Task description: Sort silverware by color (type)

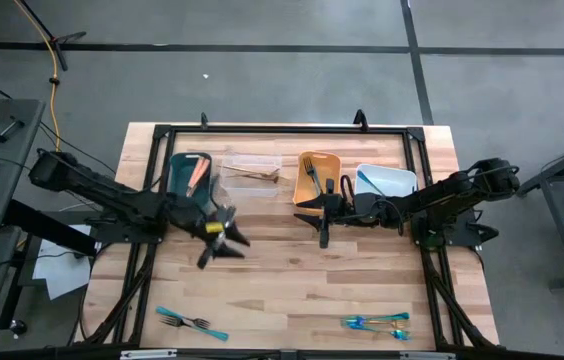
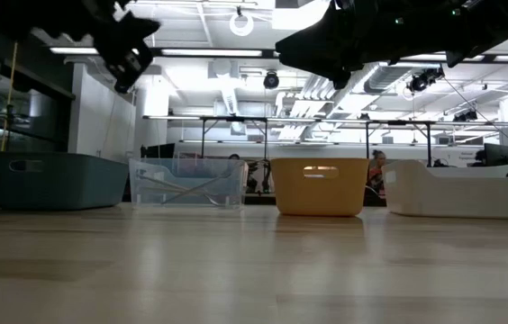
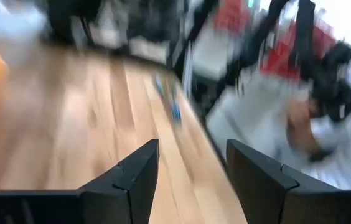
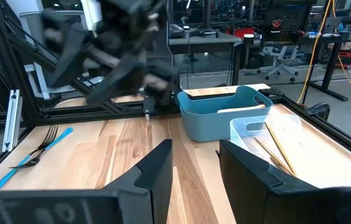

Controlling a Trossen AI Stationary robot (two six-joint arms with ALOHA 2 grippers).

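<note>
High view first: 4 bins sit in a row along the far side of the surface [image 1: 262, 290], and that row explains most of the layout – each bin takes 1 color of silverware. The teal bin [image 1: 177, 165] has a salmon-orange piece [image 1: 195, 175] in it, the clear bin [image 1: 252, 163] has gold pieces [image 1: 252, 174], the orange bin [image 1: 319, 160] holds a dark fork [image 1: 310, 172], and the white bin [image 1: 387, 180] has a teal-blue piece [image 1: 367, 181].

The left pincer [image 1: 220, 240] hangs in the air just in front of the teal bin. In its wrist view the fingers [image 3: 139, 171] stand well apart with nothing between them, so I'd guess it's empty and free to go for the next piece. The blur there makes anything finer hard to call.

The right pincer [image 1: 323, 236] points nearly level to the left just in front of the orange bin, fingers [image 4: 157, 163] parted and empty too.

What's left is well away from both, near the front edge: a dark fork and teal-blue utensil [image 1: 190, 323] lying together on the left pincer's side, and a small teal-blue and gold cluster [image 1: 377, 322] on the right pincer's side. My read – each arm takes its own pile, since they're split across the surface like that.
</note>
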